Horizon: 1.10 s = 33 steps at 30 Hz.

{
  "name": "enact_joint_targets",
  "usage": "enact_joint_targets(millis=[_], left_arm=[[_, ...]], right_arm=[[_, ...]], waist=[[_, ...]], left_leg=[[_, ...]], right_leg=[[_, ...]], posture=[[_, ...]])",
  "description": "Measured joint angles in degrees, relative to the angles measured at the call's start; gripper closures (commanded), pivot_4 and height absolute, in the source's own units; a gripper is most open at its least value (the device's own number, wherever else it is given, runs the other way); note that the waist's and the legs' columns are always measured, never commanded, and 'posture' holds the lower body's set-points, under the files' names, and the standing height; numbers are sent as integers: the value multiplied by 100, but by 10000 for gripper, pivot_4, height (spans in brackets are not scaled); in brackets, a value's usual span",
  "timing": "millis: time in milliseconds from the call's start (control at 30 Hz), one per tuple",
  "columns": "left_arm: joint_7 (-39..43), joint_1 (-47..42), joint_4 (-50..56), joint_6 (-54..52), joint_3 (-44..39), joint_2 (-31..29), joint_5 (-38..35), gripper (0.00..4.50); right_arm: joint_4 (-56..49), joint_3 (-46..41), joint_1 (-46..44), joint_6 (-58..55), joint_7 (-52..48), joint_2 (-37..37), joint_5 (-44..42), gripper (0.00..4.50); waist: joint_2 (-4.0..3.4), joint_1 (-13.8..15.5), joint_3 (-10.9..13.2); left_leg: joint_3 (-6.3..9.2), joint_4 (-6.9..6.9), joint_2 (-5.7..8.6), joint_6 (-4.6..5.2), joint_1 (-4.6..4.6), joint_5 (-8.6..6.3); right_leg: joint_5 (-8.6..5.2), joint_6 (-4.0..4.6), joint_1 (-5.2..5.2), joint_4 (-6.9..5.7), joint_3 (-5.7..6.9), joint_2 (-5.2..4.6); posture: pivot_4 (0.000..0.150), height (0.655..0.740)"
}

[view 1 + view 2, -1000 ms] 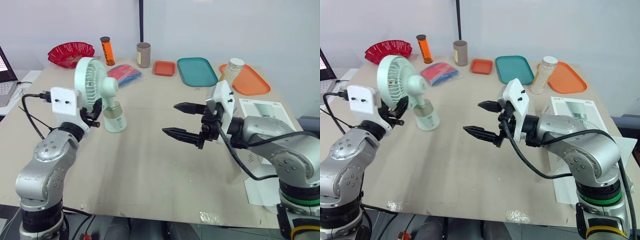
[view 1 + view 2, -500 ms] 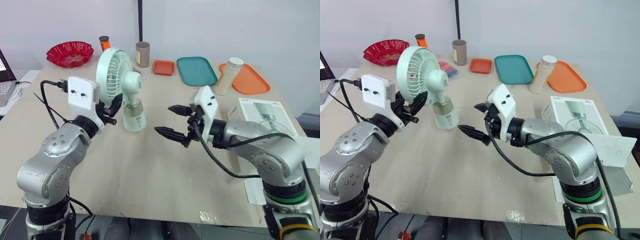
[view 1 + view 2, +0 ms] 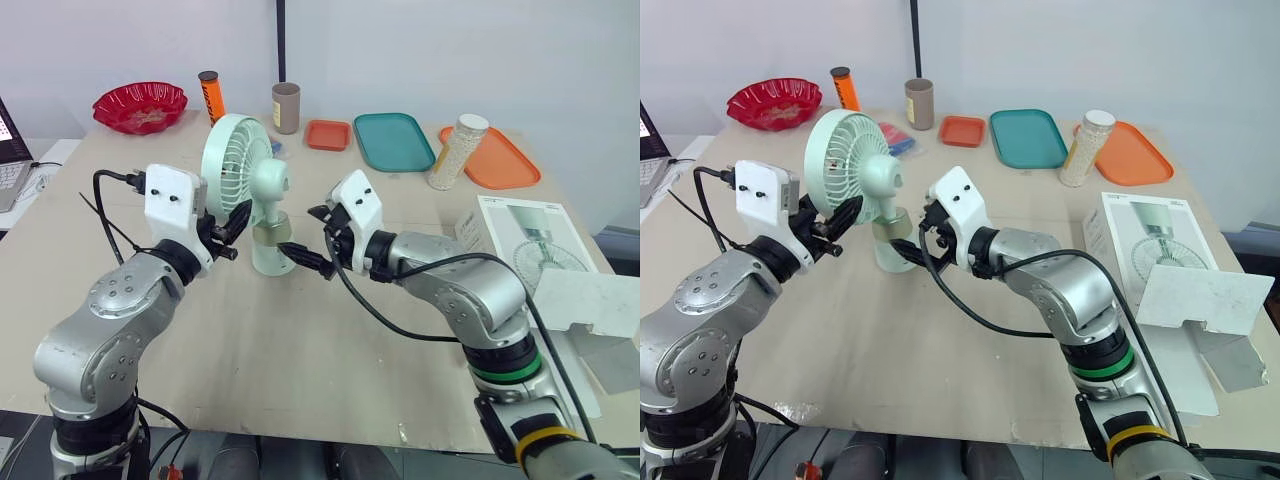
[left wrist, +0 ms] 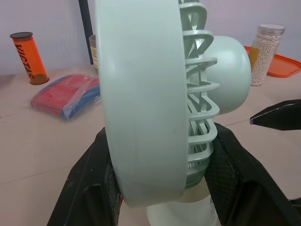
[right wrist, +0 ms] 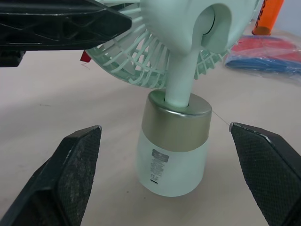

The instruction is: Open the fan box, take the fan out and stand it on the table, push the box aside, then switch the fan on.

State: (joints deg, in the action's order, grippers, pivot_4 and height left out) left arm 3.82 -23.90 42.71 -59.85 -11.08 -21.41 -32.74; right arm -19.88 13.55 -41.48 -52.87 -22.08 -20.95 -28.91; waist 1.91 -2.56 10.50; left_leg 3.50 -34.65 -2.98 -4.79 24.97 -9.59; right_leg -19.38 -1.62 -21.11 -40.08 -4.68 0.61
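Three steps seemingly done: pale green plastic fan [image 3: 250, 190] is held up over mid-table; white cardboard box [image 3: 530, 245] sits open at right. My left gripper [image 3: 232, 222] clamps the fan's head; right gripper [image 3: 303, 240] spread around its base. Remaining: set-down, switch-on.

Looking like a robotics lab: bare white wall [image 3: 450, 50] running behind the tabletop [image 3: 300, 345], random props like a red bowl [image 3: 140, 106] and teal tray [image 3: 393, 142] sitting along its far edge, laptop [image 3: 10, 172] peeking in at its left.
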Motion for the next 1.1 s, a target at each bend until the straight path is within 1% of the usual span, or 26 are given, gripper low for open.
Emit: enact_joint_targets(millis=[67, 367, 567, 633, 667, 733, 1100], left_arm=[[68, 107, 0, 30, 11, -2, 2, 26005], [168, 176, 0, 101, 9, -1, 4, 26005], [185, 176, 0, 101, 9, -4, -2, 26005], [199, 176, 0, 101, 9, -6, -4, 26005], [203, 176, 0, 101, 9, -8, -4, 26005], [217, 176, 0, 101, 9, -11, -4, 26005], [214, 174, 0, 101, 7, -16, 4, 26005]], right_arm=[[252, 11, -81, 108, 16, 234, 161, 0], [908, 81, -334, 467, -30, 708, 603, 0], [1289, 176, -350, 663, -64, 1018, 858, 0], [1330, 185, -350, 701, -95, 1059, 912, 5169], [1333, 185, -350, 705, -109, 1061, 923, 7030], [1340, 184, -350, 711, -148, 1093, 997, 15534], [1421, 172, -349, 729, -257, 1208, 1170, 15534]], waist=[[0, -5, 0], [0, -2, 0], [0, -3, 0], [0, -3, 0], [0, -2, 0], [0, -2, 0], [0, -3, 0]], left_leg=[[0, 1, -1, -2, 2, 1], [2, 0, -1, -5, 6, 3], [2, 0, -1, -5, 7, 3], [2, 0, -1, -5, 8, 3], [2, 0, -1, -5, 8, 3], [3, 0, -2, -5, 8, 3], [4, 0, -2, -6, 8, 3]], right_leg=[[1, 2, -6, -4, 0, 1], [3, 4, -10, -7, 4, 0], [3, 4, -11, -7, 4, 0], [3, 4, -11, -7, 5, 0], [3, 4, -11, -7, 5, -1], [3, 4, -11, -8, 6, 0], [4, 5, -11, -8, 7, 0]], posture=[[1500, 7400], [1500, 7400], [1500, 7400], [1500, 7400], [1500, 7400], [1500, 7400], [1500, 7400]])
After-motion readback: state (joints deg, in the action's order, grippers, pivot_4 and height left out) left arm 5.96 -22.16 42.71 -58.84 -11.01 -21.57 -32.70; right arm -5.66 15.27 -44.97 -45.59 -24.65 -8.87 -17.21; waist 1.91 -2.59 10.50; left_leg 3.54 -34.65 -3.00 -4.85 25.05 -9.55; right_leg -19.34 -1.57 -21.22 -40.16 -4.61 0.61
